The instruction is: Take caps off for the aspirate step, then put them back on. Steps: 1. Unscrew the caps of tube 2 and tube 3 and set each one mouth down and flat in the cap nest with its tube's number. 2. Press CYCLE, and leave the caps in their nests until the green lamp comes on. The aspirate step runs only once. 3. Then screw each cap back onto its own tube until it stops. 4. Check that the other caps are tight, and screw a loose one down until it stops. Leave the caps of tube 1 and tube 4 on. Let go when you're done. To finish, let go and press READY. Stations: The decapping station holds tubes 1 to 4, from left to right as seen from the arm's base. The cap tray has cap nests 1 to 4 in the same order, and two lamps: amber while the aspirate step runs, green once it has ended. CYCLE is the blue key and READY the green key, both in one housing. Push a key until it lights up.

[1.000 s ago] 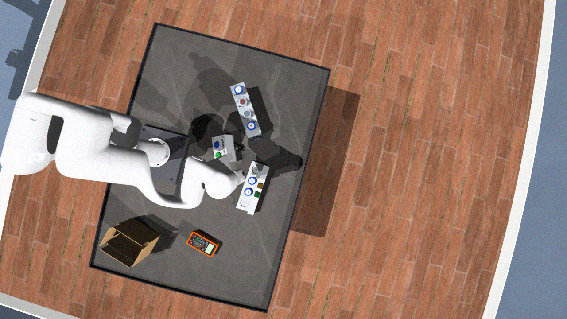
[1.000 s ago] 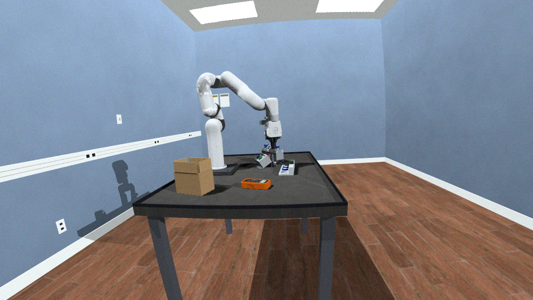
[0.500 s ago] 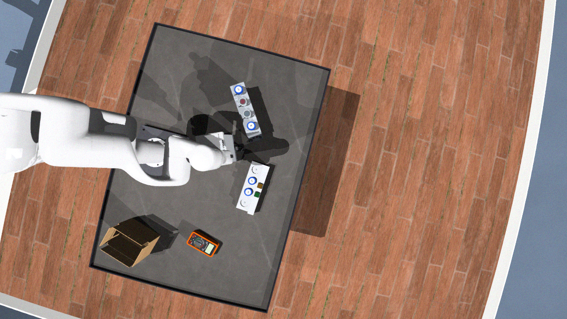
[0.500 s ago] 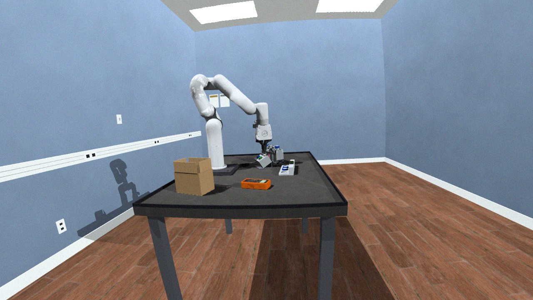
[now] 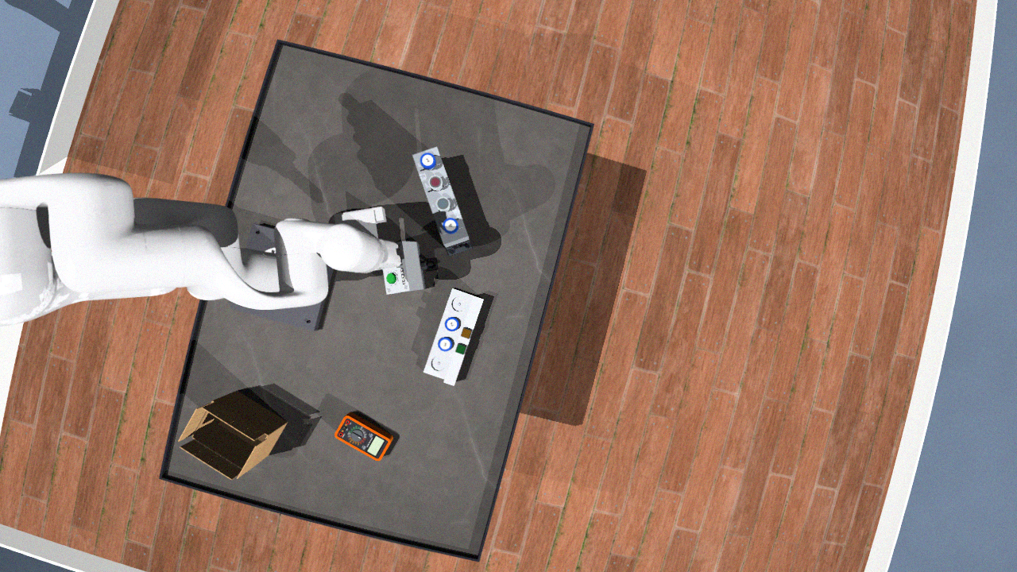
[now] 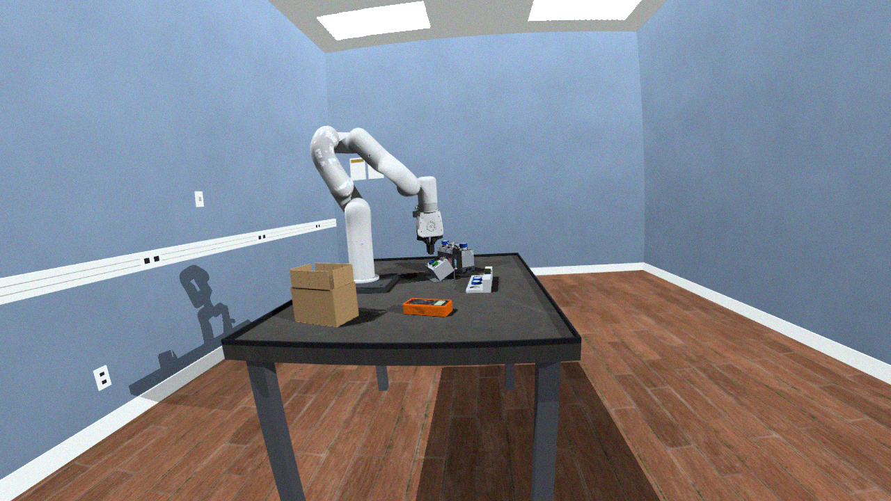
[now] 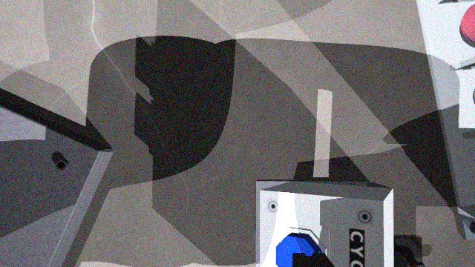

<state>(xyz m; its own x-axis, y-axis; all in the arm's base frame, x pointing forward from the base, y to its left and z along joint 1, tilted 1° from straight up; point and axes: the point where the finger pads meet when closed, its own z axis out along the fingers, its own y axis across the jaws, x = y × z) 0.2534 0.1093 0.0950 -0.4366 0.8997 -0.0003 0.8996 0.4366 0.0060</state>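
Note:
My gripper is shut and empty, its dark fingertips right over the blue CYCLE key at the bottom edge of the wrist view. In the overhead view my wrist covers that key; the green READY key shows beside it on the key housing. The decapping station has blue caps on tube 1 and tube 4; tube 2 and tube 3 stand open. Two blue caps lie in the middle nests of the cap tray. The amber lamp and the green lamp look dim.
A cardboard box and an orange multimeter lie at the table's near end, away from the stations. The arm's base plate sits left of the key housing.

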